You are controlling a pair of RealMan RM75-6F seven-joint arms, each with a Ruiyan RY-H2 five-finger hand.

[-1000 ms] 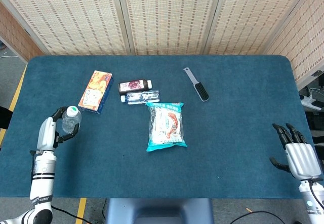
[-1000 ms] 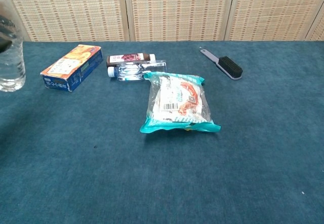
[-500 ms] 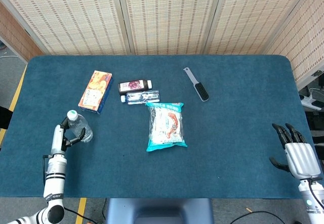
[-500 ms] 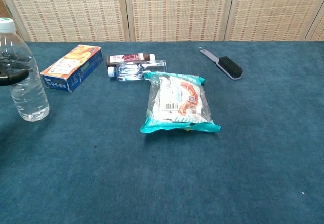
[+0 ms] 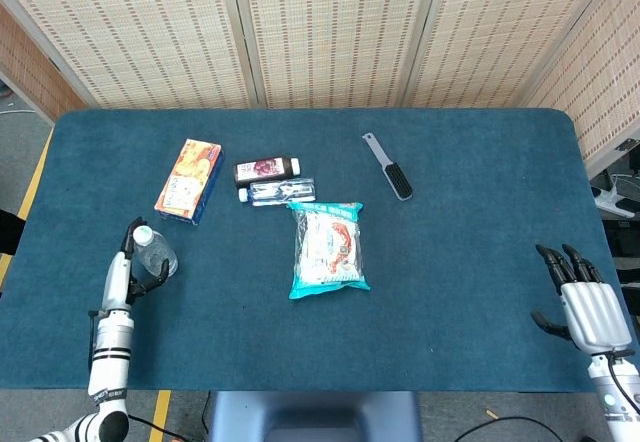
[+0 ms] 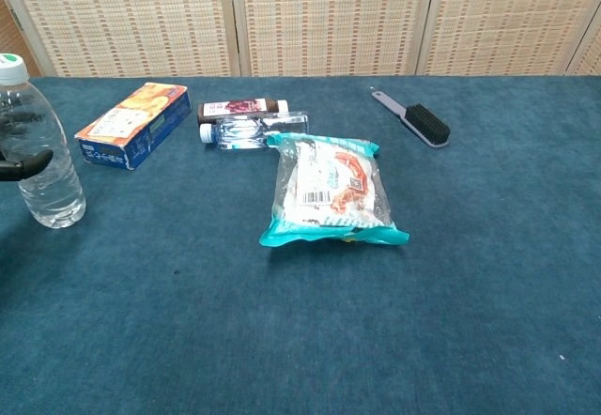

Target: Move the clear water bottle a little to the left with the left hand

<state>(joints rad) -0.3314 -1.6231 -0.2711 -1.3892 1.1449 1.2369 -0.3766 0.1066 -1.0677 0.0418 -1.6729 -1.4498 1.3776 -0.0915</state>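
The clear water bottle (image 5: 155,254) (image 6: 39,150) stands upright on the blue table at the front left, white cap on top. My left hand (image 5: 128,267) is beside it on its left, with fingers opened, letting go of its body. In the chest view only a dark fingertip (image 6: 26,164) shows, reaching in from the left edge across the bottle's front. My right hand (image 5: 585,302) hangs at the table's front right corner, fingers spread and holding nothing. It does not show in the chest view.
An orange box (image 5: 188,180) lies just behind the bottle. A dark bottle (image 5: 266,169), a small clear bottle (image 5: 277,192) lying down and a teal snack bag (image 5: 328,248) sit mid-table. A brush (image 5: 390,169) lies further right.
The bottle went from lifted at the far left to standing on the table. In the last half second it and my left hand shifted slightly left. The right hand stayed still.
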